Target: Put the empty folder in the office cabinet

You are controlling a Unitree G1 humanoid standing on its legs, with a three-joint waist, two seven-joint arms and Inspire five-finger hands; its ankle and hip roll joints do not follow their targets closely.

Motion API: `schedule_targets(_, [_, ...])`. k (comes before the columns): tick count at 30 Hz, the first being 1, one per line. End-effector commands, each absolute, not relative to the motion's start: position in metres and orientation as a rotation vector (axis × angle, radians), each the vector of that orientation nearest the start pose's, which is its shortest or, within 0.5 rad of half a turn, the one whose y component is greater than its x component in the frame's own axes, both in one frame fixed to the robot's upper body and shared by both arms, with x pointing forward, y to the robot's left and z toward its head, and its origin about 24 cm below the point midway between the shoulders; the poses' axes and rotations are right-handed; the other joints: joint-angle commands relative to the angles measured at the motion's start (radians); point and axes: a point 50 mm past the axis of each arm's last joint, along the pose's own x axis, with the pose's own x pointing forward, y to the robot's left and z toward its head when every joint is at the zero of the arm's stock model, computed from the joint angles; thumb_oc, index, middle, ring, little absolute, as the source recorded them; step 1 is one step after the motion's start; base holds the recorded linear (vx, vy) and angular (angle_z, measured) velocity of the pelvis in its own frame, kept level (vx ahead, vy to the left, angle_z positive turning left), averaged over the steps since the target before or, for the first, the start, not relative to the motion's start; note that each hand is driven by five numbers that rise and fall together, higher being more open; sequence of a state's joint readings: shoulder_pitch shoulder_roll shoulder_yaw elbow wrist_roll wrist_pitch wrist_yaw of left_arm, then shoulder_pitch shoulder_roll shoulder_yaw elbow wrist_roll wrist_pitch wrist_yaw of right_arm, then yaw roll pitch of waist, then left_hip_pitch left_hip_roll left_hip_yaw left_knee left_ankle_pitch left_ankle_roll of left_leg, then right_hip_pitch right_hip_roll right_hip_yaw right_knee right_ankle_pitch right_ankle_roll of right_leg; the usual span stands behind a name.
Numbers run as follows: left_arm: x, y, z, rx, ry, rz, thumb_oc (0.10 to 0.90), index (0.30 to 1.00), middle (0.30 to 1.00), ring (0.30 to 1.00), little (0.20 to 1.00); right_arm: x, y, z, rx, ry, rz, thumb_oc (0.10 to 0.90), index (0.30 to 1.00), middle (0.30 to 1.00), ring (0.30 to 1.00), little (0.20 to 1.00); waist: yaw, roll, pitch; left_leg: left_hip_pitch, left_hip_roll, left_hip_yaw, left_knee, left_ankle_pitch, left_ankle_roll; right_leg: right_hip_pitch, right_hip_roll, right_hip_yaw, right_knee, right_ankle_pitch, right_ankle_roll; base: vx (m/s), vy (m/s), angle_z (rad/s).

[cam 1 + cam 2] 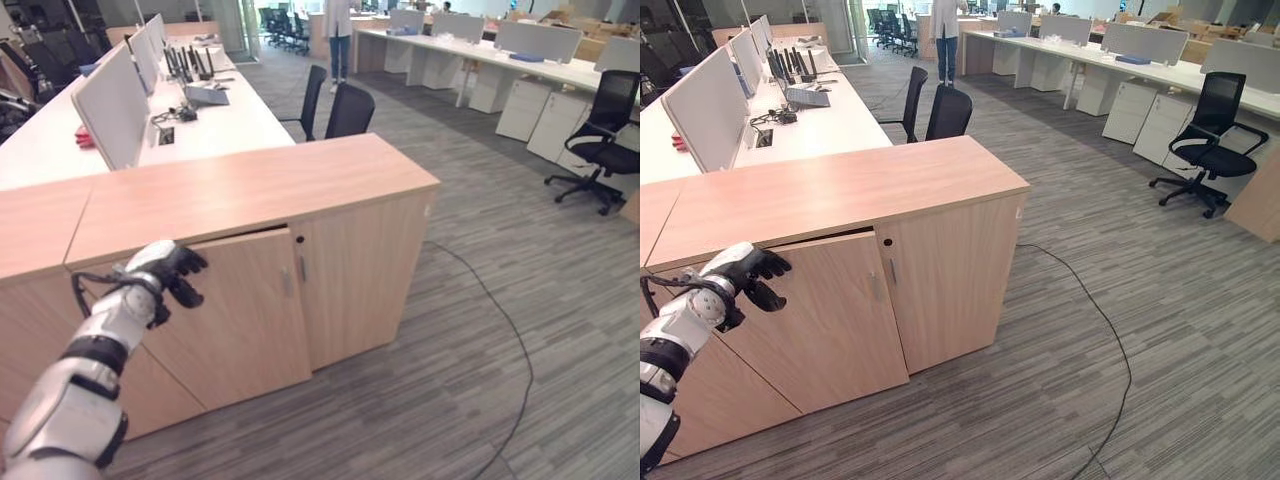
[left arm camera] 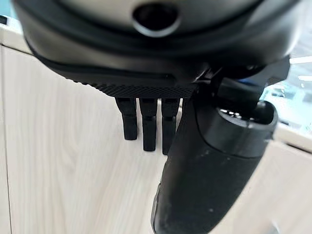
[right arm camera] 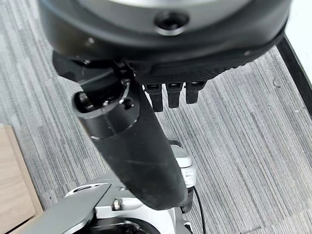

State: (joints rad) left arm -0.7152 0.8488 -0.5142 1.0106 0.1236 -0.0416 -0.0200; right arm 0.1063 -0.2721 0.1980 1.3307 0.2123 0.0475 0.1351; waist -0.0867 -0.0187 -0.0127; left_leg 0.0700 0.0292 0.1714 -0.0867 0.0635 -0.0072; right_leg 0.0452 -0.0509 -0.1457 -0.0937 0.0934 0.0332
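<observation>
The light wooden office cabinet point(image 1: 250, 190) stands in front of me with two doors. Its left door point(image 1: 240, 320) stands slightly ajar, with a dark gap along its top edge. My left hand point(image 1: 165, 272) is raised in front of that door's upper left corner, fingers relaxed and holding nothing. In the left wrist view its fingers point(image 2: 148, 127) and thumb point(image 2: 204, 170) hang just off the pale wood. My right hand point(image 3: 168, 95) hangs over the grey carpet, fingers straight and empty.
Another low cabinet point(image 1: 35, 215) adjoins on the left. Behind are white desks point(image 1: 215, 120) with dividers and screens, and two black chairs point(image 1: 345, 108). A third chair point(image 1: 605, 130) and a person point(image 1: 338, 30) are further back. Striped carpet point(image 1: 480, 330) lies open to the right.
</observation>
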Motion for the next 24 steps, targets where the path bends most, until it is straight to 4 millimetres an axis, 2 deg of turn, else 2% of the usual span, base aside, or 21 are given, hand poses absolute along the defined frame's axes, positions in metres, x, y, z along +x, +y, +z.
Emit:
schedule_targets(1, [0.356,0.352,0.186,1.062,0.107,0.355,0.800,0.900,0.900,0.900,0.900,0.033,-0.249,-0.167,-0.084,1.425,-0.091,0.800,0.900,0.900,0.900,0.900,-0.008,0.042,-0.018,0.017,-0.047,-0.021,-0.001,-0.113,-0.005,0.030,-0.029,-0.061,0.006,-0.079,0.106,0.00,0.000,0.00])
schedule_targets(3, [0.350,0.339,0.143,0.977,0.145,0.291,0.800,0.900,0.900,0.900,0.900,0.036,-0.244,-0.168,-0.077,1.415,-0.088,0.800,0.900,0.900,0.900,0.900,0.003,0.034,-0.015,0.015,-0.048,-0.029,-0.001,-0.111,-0.005,0.033,-0.030,-0.067,0.006,-0.082,0.104,0.00,-0.001,0.02])
schedule_targets(4, [0.350,0.340,0.143,0.976,0.147,0.292,0.800,0.900,0.900,0.900,0.900,0.036,-0.244,-0.168,-0.079,1.416,-0.088,0.800,0.900,0.900,0.900,0.900,0.001,0.036,-0.016,0.015,-0.048,-0.030,-0.001,-0.111,-0.005,0.033,-0.030,-0.068,0.006,-0.082,0.104,-0.01,0.001,0.06])
schedule_targets(5, [0.340,0.326,0.109,0.898,0.172,0.231,0.800,0.900,0.900,0.900,0.900,0.036,-0.241,-0.169,-0.072,1.416,-0.086,0.800,0.900,0.900,0.900,0.900,0.010,0.031,-0.013,0.014,-0.047,-0.036,-0.001,-0.111,-0.005,0.035,-0.030,-0.073,0.006,-0.084,0.102,-0.01,0.002,0.07])
schedule_targets(6, [0.333,0.316,0.090,0.837,0.190,0.196,0.800,0.900,0.900,0.900,0.900,0.036,-0.238,-0.170,-0.066,1.417,-0.086,0.800,0.900,0.900,0.900,0.900,0.017,0.027,-0.011,0.013,-0.048,-0.039,-0.001,-0.111,-0.004,0.035,-0.030,-0.075,0.006,-0.086,0.100,-0.01,0.002,0.07])
schedule_targets(7, [0.332,0.317,0.089,0.836,0.192,0.197,0.800,0.900,0.900,0.900,0.900,0.036,-0.239,-0.170,-0.068,1.418,-0.086,0.800,0.900,0.900,0.900,0.900,0.016,0.028,-0.011,0.013,-0.048,-0.039,-0.001,-0.111,-0.004,0.035,-0.030,-0.075,0.006,-0.086,0.100,0.00,0.008,0.04])
schedule_targets(8, [0.314,0.302,0.050,0.716,0.262,0.132,0.800,0.900,0.900,0.900,0.900,0.036,-0.238,-0.170,-0.067,1.423,-0.089,0.800,0.900,0.900,0.900,0.900,0.025,0.024,-0.009,0.012,-0.049,-0.045,-0.001,-0.110,-0.003,0.036,-0.031,-0.078,0.006,-0.088,0.098,0.00,0.007,0.06])
schedule_targets(9, [0.314,0.302,0.050,0.715,0.263,0.132,0.800,0.900,0.900,0.900,0.900,0.035,-0.238,-0.170,-0.068,1.424,-0.089,0.800,0.900,0.900,0.900,0.900,0.024,0.025,-0.010,0.012,-0.049,-0.045,-0.001,-0.111,-0.003,0.037,-0.031,-0.078,0.006,-0.088,0.098,0.00,0.026,0.04])
schedule_targets(10, [0.282,0.286,-0.008,0.306,0.420,0.093,0.800,0.900,0.900,0.900,0.900,0.038,-0.239,-0.170,-0.079,1.433,-0.087,0.800,0.900,0.900,0.900,0.900,0.035,0.028,-0.010,0.011,-0.049,-0.051,-0.001,-0.110,-0.001,0.037,-0.032,-0.079,0.006,-0.088,0.095,0.00,0.020,0.06])
schedule_targets(11, [0.281,0.286,-0.008,0.305,0.421,0.093,0.800,0.900,0.900,0.900,0.900,0.038,-0.239,-0.170,-0.079,1.433,-0.087,0.800,0.900,0.900,0.900,0.900,0.034,0.028,-0.010,0.010,-0.049,-0.051,-0.001,-0.110,-0.001,0.036,-0.032,-0.080,0.006,-0.088,0.095,0.01,0.042,0.01])
schedule_targets(12, [0.243,0.278,-0.061,-0.099,0.598,0.189,0.800,0.900,0.900,0.900,0.900,0.043,-0.245,-0.168,-0.127,1.444,-0.070,0.800,0.900,0.900,0.900,0.900,0.039,0.034,-0.011,0.012,-0.048,-0.051,-0.001,-0.110,0.000,0.041,-0.031,-0.082,0.006,-0.090,0.093,0.02,0.031,0.08])
schedule_targets(13, [0.227,0.268,-0.080,-0.206,0.653,0.201,0.800,0.900,0.900,0.900,0.900,0.042,-0.247,-0.168,-0.135,1.452,-0.069,0.800,0.900,0.900,0.900,0.900,0.041,0.034,-0.014,0.009,-0.048,-0.054,-0.001,-0.109,0.001,0.039,-0.031,-0.084,0.006,-0.089,0.092,0.03,0.038,0.07])
schedule_targets(15, [0.204,0.246,-0.101,-0.423,0.668,0.273,0.800,0.900,0.900,0.900,0.900,0.044,-0.252,-0.166,-0.158,1.462,-0.082,0.800,0.900,0.900,0.900,0.900,0.050,0.028,-0.010,0.010,-0.048,-0.066,-0.001,-0.108,0.002,0.042,-0.030,-0.088,0.006,-0.089,0.088,0.01,0.007,0.03])
schedule_targets(16, [0.204,0.246,-0.101,-0.423,0.668,0.273,0.800,0.900,0.900,0.900,0.900,0.044,-0.252,-0.166,-0.158,1.462,-0.082,0.800,0.900,0.900,0.900,0.900,0.049,0.028,-0.013,0.006,-0.048,-0.067,-0.001,-0.107,0.003,0.039,-0.030,-0.088,0.006,-0.089,0.088,0.00,-0.008,0.08])
schedule_targets(17, [0.190,0.233,-0.111,-0.541,0.661,0.319,0.800,0.900,0.900,0.900,0.900,0.047,-0.255,-0.165,-0.175,1.455,-0.081,0.800,0.900,0.900,0.900,0.900,0.060,0.017,-0.011,0.002,-0.049,-0.077,-0.001,-0.104,0.003,0.040,-0.029,-0.093,0.006,-0.090,0.086,0.00,-0.010,0.17])
schedule_targets(18, [0.178,0.228,-0.119,-0.541,0.707,0.329,0.800,0.900,0.900,0.900,0.900,0.047,-0.254,-0.165,-0.181,1.454,-0.076,0.800,0.900,0.900,0.900,0.900,0.067,0.012,-0.009,0.001,-0.049,-0.083,-0.001,-0.103,0.004,0.042,-0.028,-0.095,0.006,-0.092,0.084,0.00,-0.010,0.20])
schedule_targets(19, [0.178,0.227,-0.119,-0.541,0.707,0.329,0.800,0.900,0.900,0.900,0.900,0.047,-0.254,-0.165,-0.181,1.454,-0.076,0.800,0.900,0.900,0.900,0.900,0.066,0.012,-0.009,0.001,-0.050,-0.083,-0.001,-0.103,0.004,0.042,-0.028,-0.095,0.006,-0.092,0.084,0.00,-0.013,0.25])
schedule_targets(20, [0.158,0.223,-0.132,-0.514,0.787,0.360,0.800,0.900,0.900,0.900,0.900,0.048,-0.250,-0.166,-0.195,1.456,-0.056,0.800,0.900,0.900,0.900,0.900,0.076,0.004,-0.009,-0.003,-0.050,-0.091,-0.001,-0.101,0.003,0.043,-0.028,-0.100,0.006,-0.094,0.082,0.00,-0.019,0.26])
schedule_targets(23, [0.131,0.223,-0.144,-0.384,0.893,0.369,0.800,0.900,0.900,0.900,0.900,0.048,-0.246,-0.168,-0.234,1.447,-0.028,0.800,0.900,0.900,0.900,0.900,0.089,-0.008,-0.007,-0.011,-0.050,-0.107,-0.001,-0.096,0.003,0.042,-0.028,-0.112,0.006,-0.098,0.078,0.00,-0.025,0.14])
schedule_targets(24, [0.125,0.226,-0.147,-0.279,0.932,0.357,0.800,0.900,0.900,0.900,0.900,0.050,-0.243,-0.168,-0.246,1.435,-0.018,0.800,0.900,0.900,0.900,0.900,0.094,-0.013,-0.006,-0.015,-0.051,-0.115,-0.001,-0.093,0.003,0.041,-0.028,-0.117,0.006,-0.099,0.077,-0.01,-0.032,0.04])
